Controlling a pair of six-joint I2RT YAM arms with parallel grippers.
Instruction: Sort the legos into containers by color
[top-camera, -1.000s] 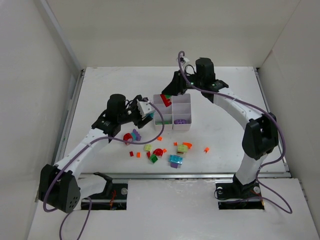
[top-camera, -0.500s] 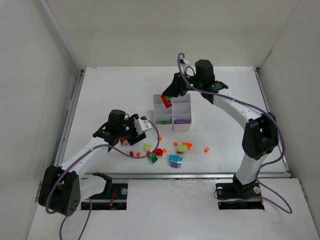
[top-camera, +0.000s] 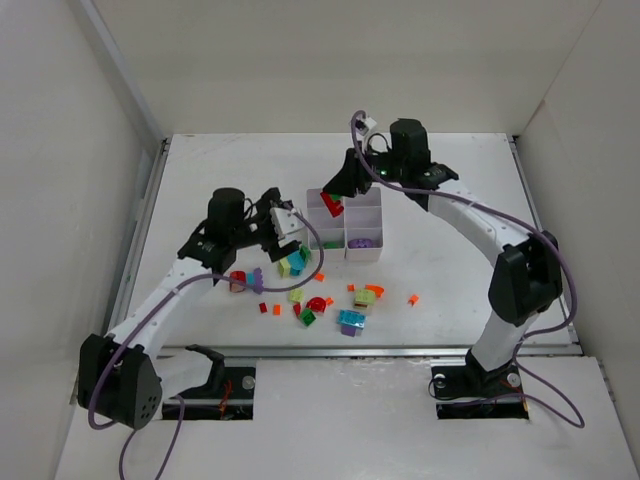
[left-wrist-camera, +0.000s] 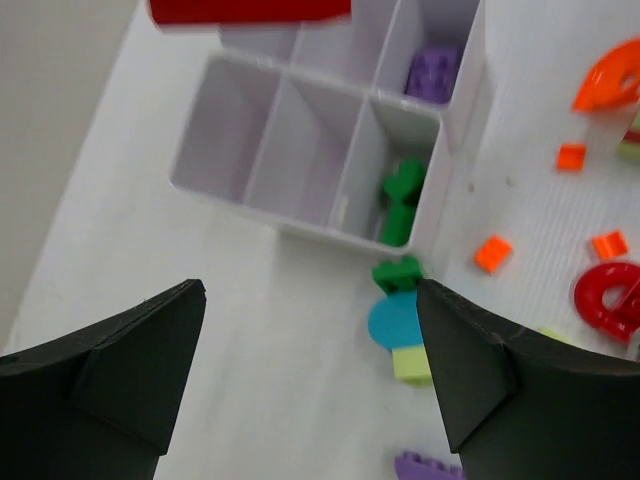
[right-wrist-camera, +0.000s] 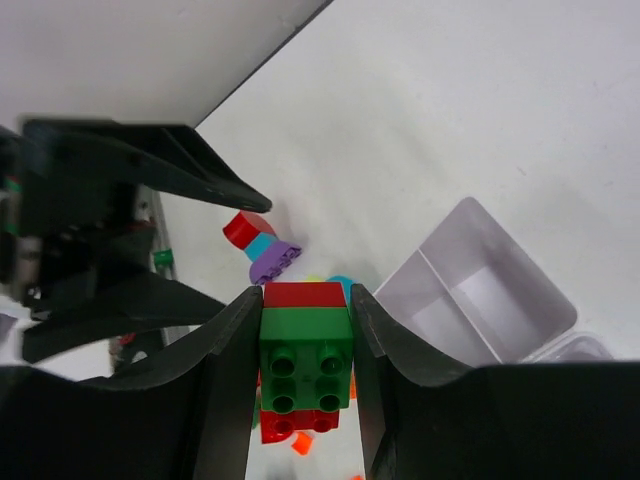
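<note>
My right gripper (top-camera: 334, 196) (right-wrist-camera: 305, 300) is shut on a green and red brick stack (right-wrist-camera: 305, 370) (top-camera: 331, 204), held above the far left of the white tray (top-camera: 366, 254) (left-wrist-camera: 300, 228) (right-wrist-camera: 500, 300). The tray holds a green lego (left-wrist-camera: 400, 200) and a purple lego (left-wrist-camera: 435, 72) (top-camera: 362, 241). My left gripper (top-camera: 290, 240) (left-wrist-camera: 310, 300) stands open over bare table just left of the tray's near corner. A green, cyan and yellow-green stack (left-wrist-camera: 400, 320) (top-camera: 295, 262) lies beside its right finger (left-wrist-camera: 490, 370), not between the jaws.
A red, cyan and purple piece (top-camera: 245, 280) (right-wrist-camera: 258, 248) lies left of the pile. Loose legos lie in front of the tray: a red arch (top-camera: 318, 303), a green bit (top-camera: 308, 318), a cyan and purple block (top-camera: 350, 320), orange bits (top-camera: 413, 298).
My left gripper has opened wider and risen from the pile toward the tray; the green, cyan and yellow-green stack now lies free on the table. The right arm has barely moved.
</note>
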